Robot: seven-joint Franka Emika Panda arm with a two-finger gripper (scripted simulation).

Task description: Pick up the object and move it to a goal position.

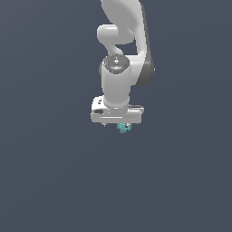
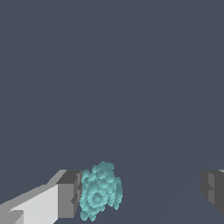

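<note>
The object (image 2: 100, 190) is a tiny teal, bumpy lump. In the wrist view it lies right against the pad of one finger (image 2: 68, 197), while the other finger (image 2: 213, 189) stands far off, with a wide gap between it and the object. My gripper (image 2: 140, 192) is open and not closed on the object. In the exterior view the object (image 1: 123, 128) shows just under the white hand, and the gripper (image 1: 118, 125) points straight down over it. The fingers are mostly hidden by the hand there.
The white-grey arm (image 1: 118, 68) rises from the hand toward the top of the exterior view. All around is a plain dark grey-blue surface (image 1: 54, 181) with no other objects or edges in sight.
</note>
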